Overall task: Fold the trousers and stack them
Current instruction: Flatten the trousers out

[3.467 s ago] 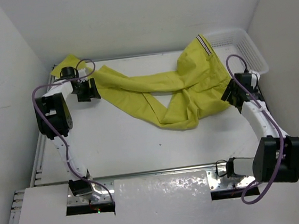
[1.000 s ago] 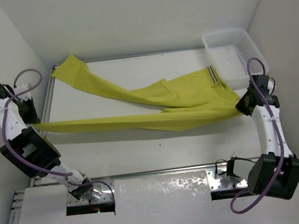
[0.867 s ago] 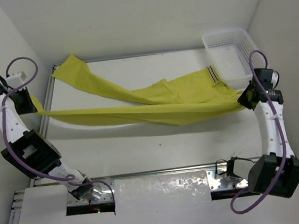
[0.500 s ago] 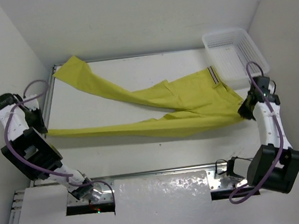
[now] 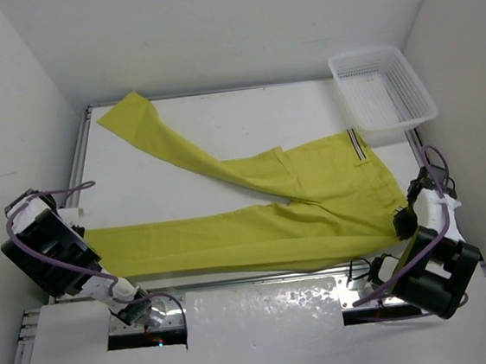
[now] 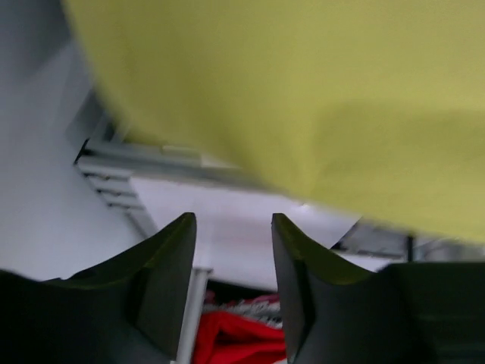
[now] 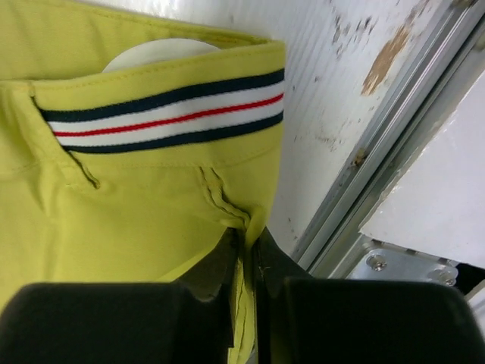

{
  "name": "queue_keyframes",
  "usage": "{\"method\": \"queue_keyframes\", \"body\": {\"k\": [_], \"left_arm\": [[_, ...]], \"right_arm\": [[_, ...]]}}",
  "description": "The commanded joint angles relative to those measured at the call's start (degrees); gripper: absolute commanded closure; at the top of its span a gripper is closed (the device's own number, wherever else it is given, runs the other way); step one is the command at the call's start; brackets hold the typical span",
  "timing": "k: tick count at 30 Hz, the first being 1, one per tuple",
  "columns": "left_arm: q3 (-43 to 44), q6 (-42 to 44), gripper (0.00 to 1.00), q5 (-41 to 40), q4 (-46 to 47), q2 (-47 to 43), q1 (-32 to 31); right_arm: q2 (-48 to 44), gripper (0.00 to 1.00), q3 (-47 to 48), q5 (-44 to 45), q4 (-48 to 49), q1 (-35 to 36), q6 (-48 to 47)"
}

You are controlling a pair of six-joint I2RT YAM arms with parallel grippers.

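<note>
**Trousers spread on the table, one hand gripping, one released**

The trousers [image 5: 297,202] lie opened out on the white table [image 5: 220,132], waist toward the right side. One leg runs diagonally to the far left corner. The other stretches along the near edge toward the left arm's side. The two legs form a narrow V (its point is at the crotch, right of centre).

The right hand [image 7: 246,243] is clenched on a fold of yellow cloth just below the waistband. The navy, white and red striped trim [image 7: 163,114] faces up beside the table's metal rail [image 7: 379,152].

The left hand [image 6: 233,227] is released. Its fingers stand apart with nothing between them, and the blurred trouser cloth fills the wrist view above them.

A white plastic basket [image 5: 383,89] sits at the far right corner, just beyond the waistband.
</note>
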Motion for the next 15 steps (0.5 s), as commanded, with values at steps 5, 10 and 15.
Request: {"method": "queue_keyframes", "body": {"k": [5, 10, 15], "left_arm": [[16.04, 4.45, 0.55, -0.56, -4.61, 3.1, 3.61], [20.91, -2.76, 0.53, 7.49, -0.05, 9.33, 1.77], [13.45, -4.09, 0.51, 7.05, 5.4, 12.51, -2.35]], "right_arm": [[0.1, 0.89, 5.73, 4.97, 3.56, -0.32, -1.37], [0.54, 0.87, 5.81, 3.56, 4.18, -0.41, -1.2], [-1.39, 0.56, 7.48, 6.1, 2.78, -0.41, -3.04]]}}
